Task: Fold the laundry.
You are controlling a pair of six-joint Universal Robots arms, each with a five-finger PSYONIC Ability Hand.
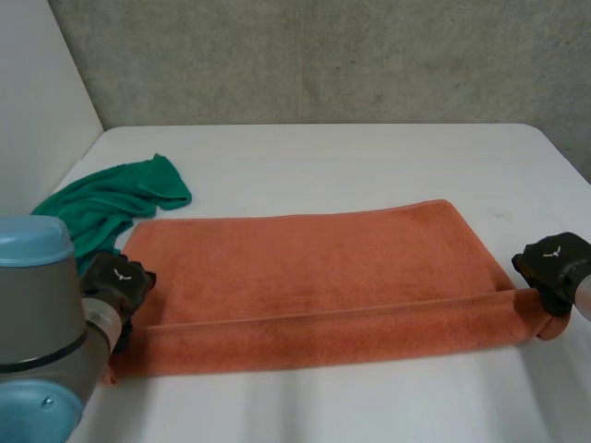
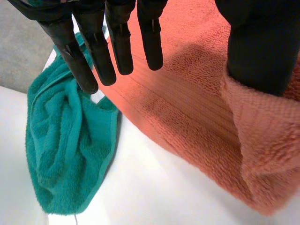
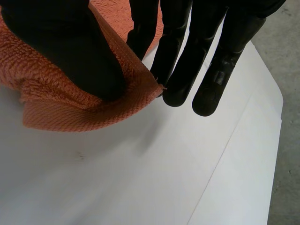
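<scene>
An orange towel lies spread across the table, its near long edge rolled over into a fold. My left hand is at the left end of that fold. In the left wrist view its fingers stand straight and spread above the orange towel, well apart from the thumb, which has a flap of towel leaning against it. My right hand is at the right end of the fold. There the thumb presses the corner of the orange towel against the straight fingers.
A crumpled green towel lies at the far left, just beyond the orange towel's left corner, and shows under my left fingers as a green towel. The white table ends at a grey wall behind and a white wall on the left.
</scene>
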